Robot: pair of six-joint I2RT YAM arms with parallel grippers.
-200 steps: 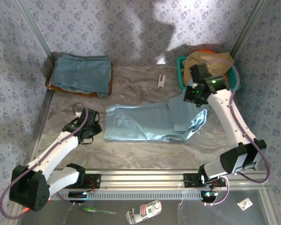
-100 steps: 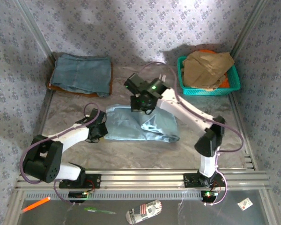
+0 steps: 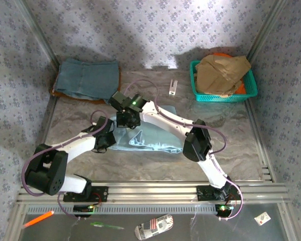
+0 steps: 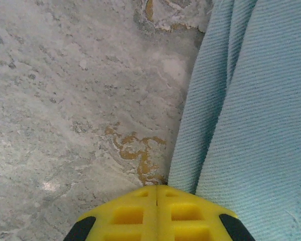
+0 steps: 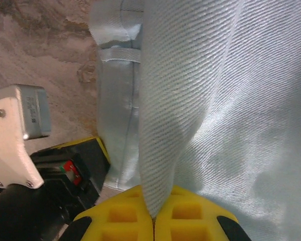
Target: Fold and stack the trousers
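Sky-blue trousers: right tool pinches a fold; left tool pressed together at their edge.

Bright, even light with soft shadows across the patterned back wall; wrist views stay sharp, slightly glary on cloth.

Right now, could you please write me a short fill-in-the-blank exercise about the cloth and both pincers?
1. The right pincer pinches a fold of the trousers, so it is ___.
2. In the top view, the left pincer sits at the trousers' ___ edge.
3. The teal basket holding the tan-brown garment stands at the table's far ___ corner.
Missing words: shut; left; right.
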